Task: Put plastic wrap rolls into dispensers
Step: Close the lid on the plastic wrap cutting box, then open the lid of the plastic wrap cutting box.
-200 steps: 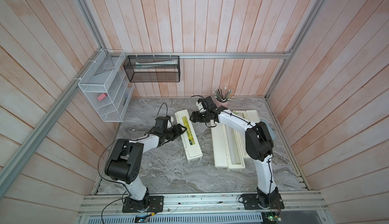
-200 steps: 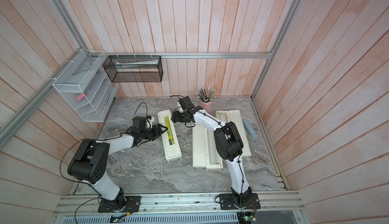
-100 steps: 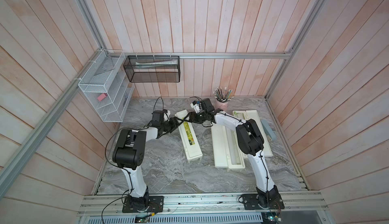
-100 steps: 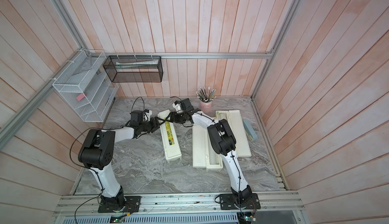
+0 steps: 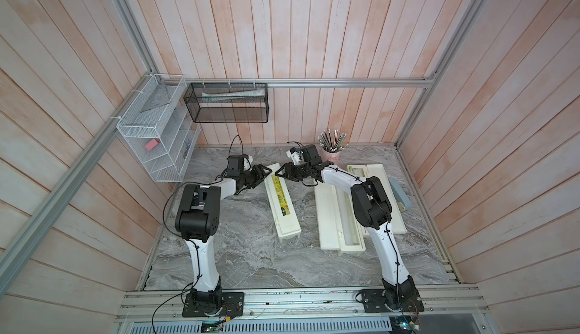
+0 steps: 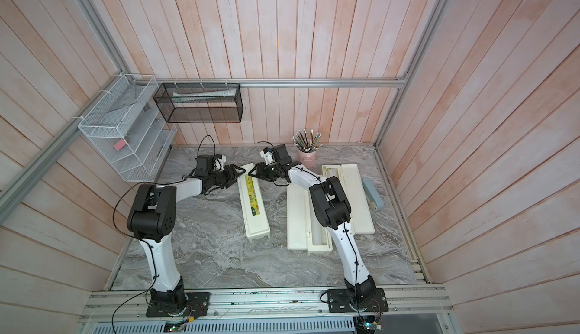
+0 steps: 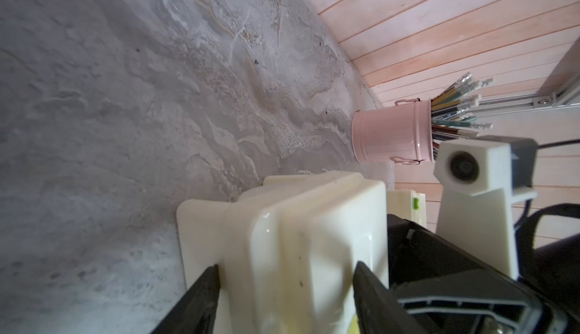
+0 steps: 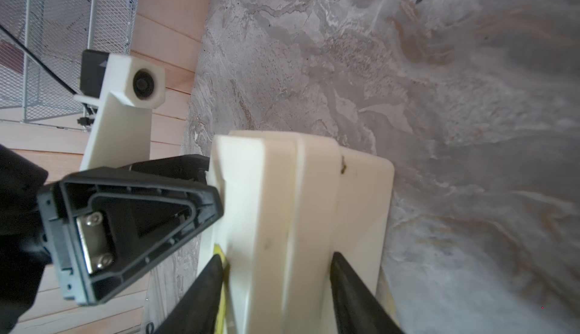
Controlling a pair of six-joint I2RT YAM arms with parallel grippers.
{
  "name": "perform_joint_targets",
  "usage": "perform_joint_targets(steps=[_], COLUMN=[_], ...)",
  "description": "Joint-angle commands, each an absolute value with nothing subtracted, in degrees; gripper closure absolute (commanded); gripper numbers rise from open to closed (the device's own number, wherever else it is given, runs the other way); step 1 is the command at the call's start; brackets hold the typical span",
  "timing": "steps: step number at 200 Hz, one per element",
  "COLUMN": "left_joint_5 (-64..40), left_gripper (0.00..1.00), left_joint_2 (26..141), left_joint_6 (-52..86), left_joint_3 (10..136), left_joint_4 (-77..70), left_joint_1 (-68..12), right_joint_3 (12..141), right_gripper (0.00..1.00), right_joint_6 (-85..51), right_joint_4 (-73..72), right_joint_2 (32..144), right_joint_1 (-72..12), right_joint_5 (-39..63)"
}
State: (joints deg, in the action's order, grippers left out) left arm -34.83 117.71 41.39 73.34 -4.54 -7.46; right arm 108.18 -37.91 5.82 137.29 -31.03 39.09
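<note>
While both arms are crowding its far end, target: long narrow closed cream plastic dispenser (image 5: 282,205) with a yellow-green label strip, lying flat on the grey marbled tabletop (image 5: 244,254), left of two open cream dispensers (image 5: 328,219).
Left gripper (image 5: 267,172): jaws are sitting either side of the box end in the left wrist view. Both fingers are looking pressed against it, so I'm reading this as a clamp.
Right gripper (image 5: 278,173): pinching the same end, one finger lying on the labelled lid face, the other lower on the box's side.
Rolls: a pale glossy cylinder (image 5: 351,228) seems to be lying in the nearer open trough; not certain.
Handling, my read: the hollow box is going to be light, stiff and slick, with the hinged lid flexing.
Grip point: pinning the base at the end, lifting the lid by its free lip.
Risk: box sliding on the marble.
</note>
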Motion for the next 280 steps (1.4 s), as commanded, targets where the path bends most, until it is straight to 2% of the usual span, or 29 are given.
perform_joint_targets(steps=[1,11,48,70,98,129,151,217,280], left_joint_5=[-30.5,-30.4,-28.8,-25.5,-23.7,-23.3,-24.0,-24.3,-25.0], left_gripper=[0.32,0.32,0.3,0.22,0.13,0.1,0.1,0.1,0.1], left_joint_2=[123.0,123.1,120.7,114.8,105.4,95.6,89.8,83.2,86.0], left_joint_6=[38.9,38.6,35.5,33.9,33.6,33.5,34.4,37.7,39.1], left_joint_3=[74.2,74.4,73.4,71.7,67.8,61.4,55.2,40.4,37.8], left_joint_4=[5.2,5.4,7.5,10.2,12.0,11.7,10.7,3.3,-3.9], left_joint_1=[-10.3,-10.7,-10.9,-10.8,-10.2,-10.2,-10.3,-12.8,-15.2], right_joint_3=[105.7,104.8,101.1,98.6,94.1,88.6,85.0,76.6,71.6], right_gripper=[0.57,0.61,0.64,0.54,0.36,0.22,0.17,0.14,0.14], right_joint_6=[-40.9,-41.2,-40.8,-38.3,-37.0,-36.0,-36.0,-36.8,-38.4], right_joint_4=[2.5,2.1,1.9,4.0,3.6,2.2,2.2,1.9,-0.2], right_joint_2=[140.0,139.6,135.6,130.8,124.1,116.8,112.4,106.8,105.6], right_joint_1=[-31.9,-31.9,-31.9,-32.4,-32.7,-33.5,-34.5,-37.6,-40.0], right_joint_5=[42.2,42.2,39.6,34.8,32.1,30.3,30.0,29.5,29.4])
